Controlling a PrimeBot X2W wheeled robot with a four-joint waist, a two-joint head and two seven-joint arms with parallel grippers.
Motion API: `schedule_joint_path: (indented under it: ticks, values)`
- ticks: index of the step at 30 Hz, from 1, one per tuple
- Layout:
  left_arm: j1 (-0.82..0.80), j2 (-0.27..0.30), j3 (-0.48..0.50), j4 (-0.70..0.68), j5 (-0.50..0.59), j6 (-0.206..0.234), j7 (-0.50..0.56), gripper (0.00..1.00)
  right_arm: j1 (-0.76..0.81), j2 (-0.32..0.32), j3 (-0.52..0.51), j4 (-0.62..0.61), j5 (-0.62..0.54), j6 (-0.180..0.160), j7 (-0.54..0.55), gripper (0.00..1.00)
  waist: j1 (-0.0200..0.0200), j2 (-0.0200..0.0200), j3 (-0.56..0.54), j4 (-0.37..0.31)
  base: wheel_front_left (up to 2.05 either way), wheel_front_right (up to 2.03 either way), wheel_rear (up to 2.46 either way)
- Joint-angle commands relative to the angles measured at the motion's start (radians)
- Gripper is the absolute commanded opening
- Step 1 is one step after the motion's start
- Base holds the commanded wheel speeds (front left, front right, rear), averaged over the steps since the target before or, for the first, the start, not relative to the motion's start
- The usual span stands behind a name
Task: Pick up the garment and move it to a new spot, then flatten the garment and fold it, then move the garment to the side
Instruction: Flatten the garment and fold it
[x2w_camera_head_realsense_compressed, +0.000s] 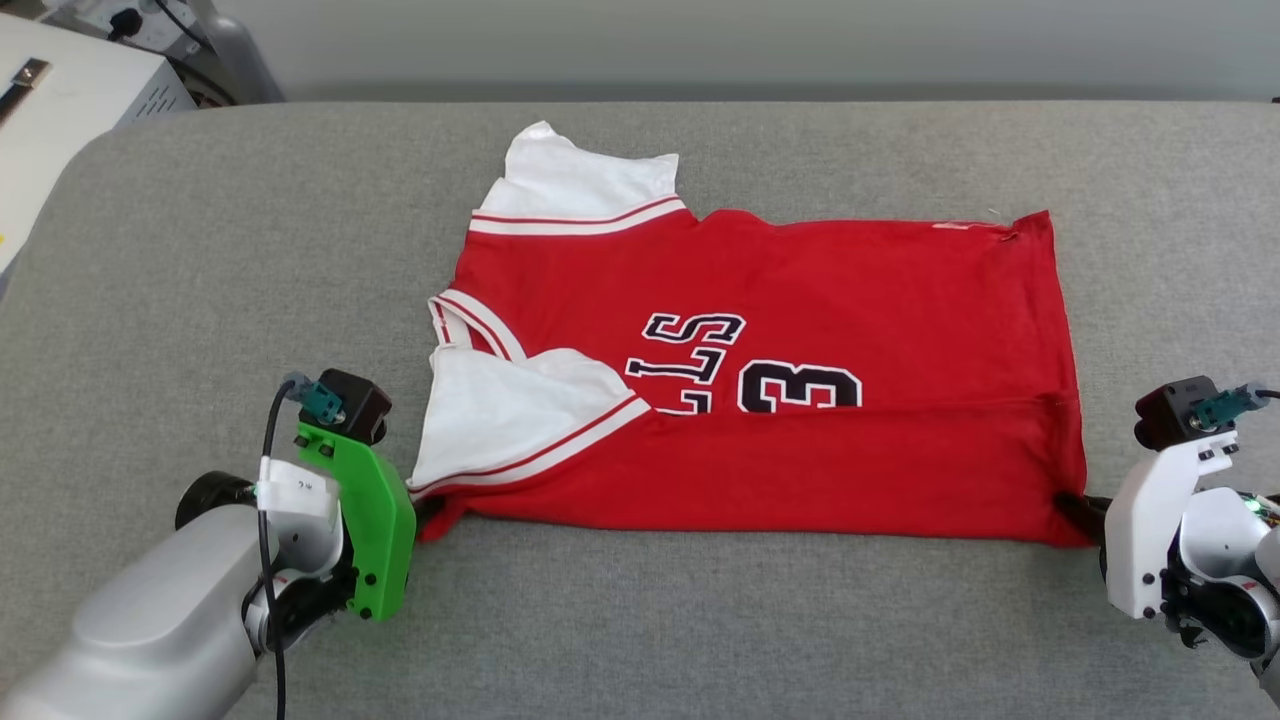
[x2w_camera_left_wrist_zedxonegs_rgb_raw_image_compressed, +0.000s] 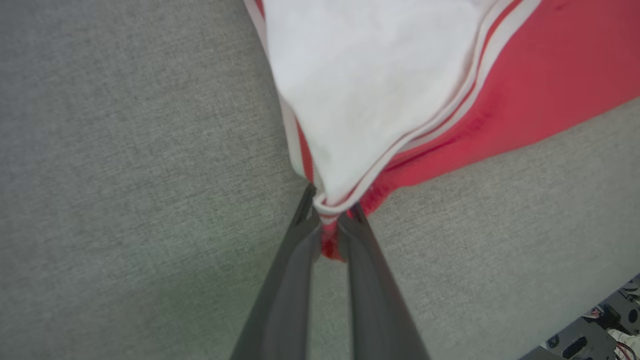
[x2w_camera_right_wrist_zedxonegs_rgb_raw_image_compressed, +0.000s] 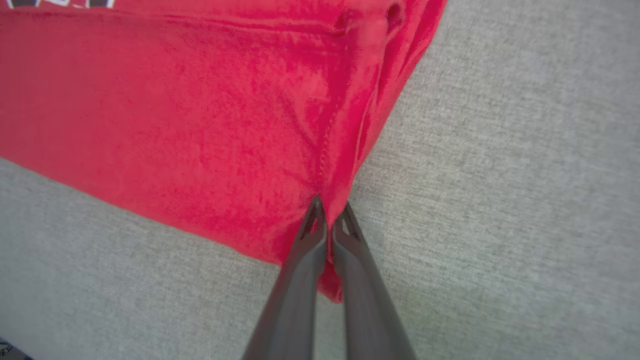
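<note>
The garment (x2w_camera_head_realsense_compressed: 770, 400), a red jersey with white sleeves and black lettering, lies spread on the grey surface with its near strip folded up over the number. My left gripper (x2w_camera_head_realsense_compressed: 432, 515) is shut on the near left corner, where a white sleeve with striped trim (x2w_camera_left_wrist_zedxonegs_rgb_raw_image_compressed: 370, 100) meets red cloth; the wrist view shows the fabric pinched between the dark fingers (x2w_camera_left_wrist_zedxonegs_rgb_raw_image_compressed: 295, 260). My right gripper (x2w_camera_head_realsense_compressed: 1075, 510) is shut on the near right corner, its fingers (x2w_camera_right_wrist_zedxonegs_rgb_raw_image_compressed: 305, 260) clamped over the red hem (x2w_camera_right_wrist_zedxonegs_rgb_raw_image_compressed: 240, 130).
The grey padded surface (x2w_camera_head_realsense_compressed: 640, 620) stretches wide on all sides of the jersey. A white box with cables (x2w_camera_head_realsense_compressed: 70, 90) stands beyond the far left corner. A wall runs along the back.
</note>
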Motion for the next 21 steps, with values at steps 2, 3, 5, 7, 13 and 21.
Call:
schedule_joint_path:
  ticks: [2,3,5,7,13,21]
  values:
    - [0.025,0.009,0.000,-0.006,-0.005,-0.001,-0.011,0.00,0.040,-0.019,0.006,-0.019,0.020,-0.001,-0.024,0.00,0.0000,0.0000,-0.058,-0.008,0.00,0.00,0.00]
    - [0.031,0.015,-0.002,-0.011,-0.004,-0.001,-0.012,0.00,0.047,-0.028,0.004,-0.033,0.024,-0.001,-0.032,0.00,0.0000,0.0000,-0.069,-0.008,0.00,0.00,0.00]
    - [0.048,0.032,-0.003,-0.030,-0.009,0.001,-0.013,0.00,0.067,-0.047,-0.003,-0.066,0.036,-0.001,-0.043,0.00,0.0000,0.0000,-0.089,-0.011,0.00,0.00,0.00]
    - [0.069,0.049,-0.004,-0.058,-0.016,0.007,-0.012,0.00,0.092,-0.067,-0.011,-0.100,0.046,-0.001,-0.051,0.00,0.0000,0.0000,-0.107,-0.010,0.00,0.00,0.00]
    - [0.140,0.110,-0.014,-0.172,-0.030,0.039,-0.008,0.00,0.189,-0.128,-0.053,-0.205,0.067,-0.001,-0.043,0.00,0.0000,0.0000,-0.138,-0.005,0.00,0.00,0.00]
    - [0.200,0.137,-0.031,-0.274,-0.028,0.103,-0.003,0.00,0.297,-0.153,-0.138,-0.284,0.066,-0.001,0.013,0.00,0.0000,0.0000,-0.111,-0.004,0.00,0.00,0.00]
